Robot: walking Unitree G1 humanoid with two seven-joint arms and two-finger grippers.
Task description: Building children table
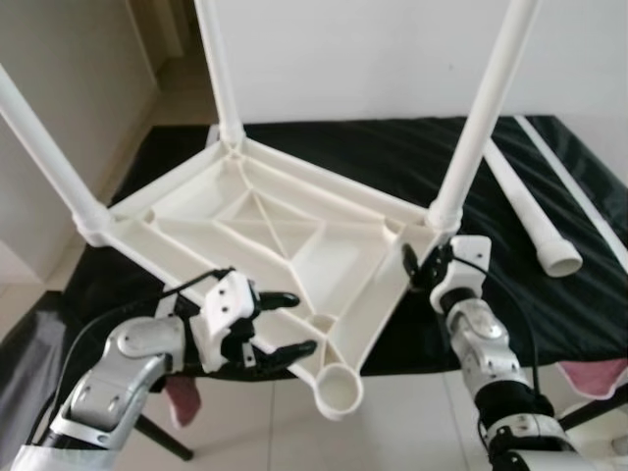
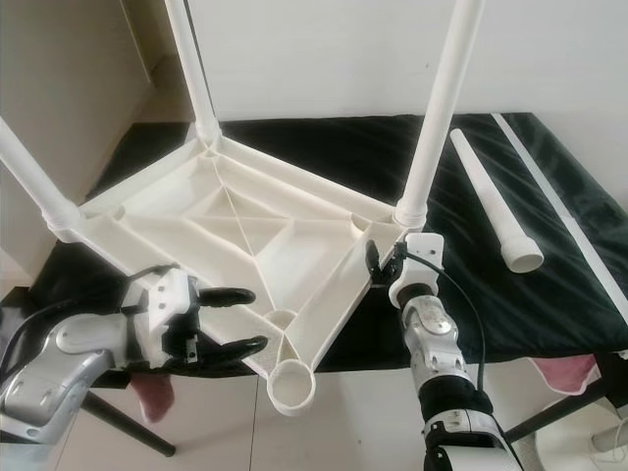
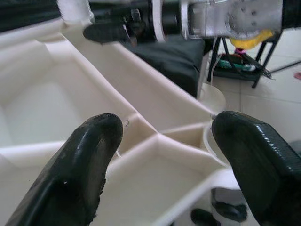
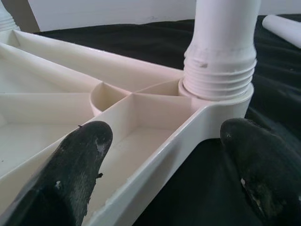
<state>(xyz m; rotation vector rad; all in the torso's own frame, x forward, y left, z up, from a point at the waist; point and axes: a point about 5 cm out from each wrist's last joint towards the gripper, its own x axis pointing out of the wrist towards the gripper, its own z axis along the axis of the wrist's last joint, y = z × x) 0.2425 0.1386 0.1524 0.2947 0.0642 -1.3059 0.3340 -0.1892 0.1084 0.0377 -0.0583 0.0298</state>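
A black table [image 1: 549, 294] holds the upside-down tabletop [image 1: 255, 231]. Both tools, left [image 1: 285, 324] and right [image 1: 417, 263], are spread apart by its near edge. Hold it steady, then fetch the loose leg [image 1: 525, 211] beside it.

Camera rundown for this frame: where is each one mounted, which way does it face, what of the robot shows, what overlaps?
Left and right eye views: on the head, looking forward and down at the upturned white table top on a black cloth; both silver arms and claws show, with a loose leg to the right.
Left wrist view: along the open left claw toward the empty leg socket.
Right wrist view: along the open right claw at the screwed-in leg.
Shared: both wrist views show the table top's ribbed underside; the left wrist view also catches the right claw.
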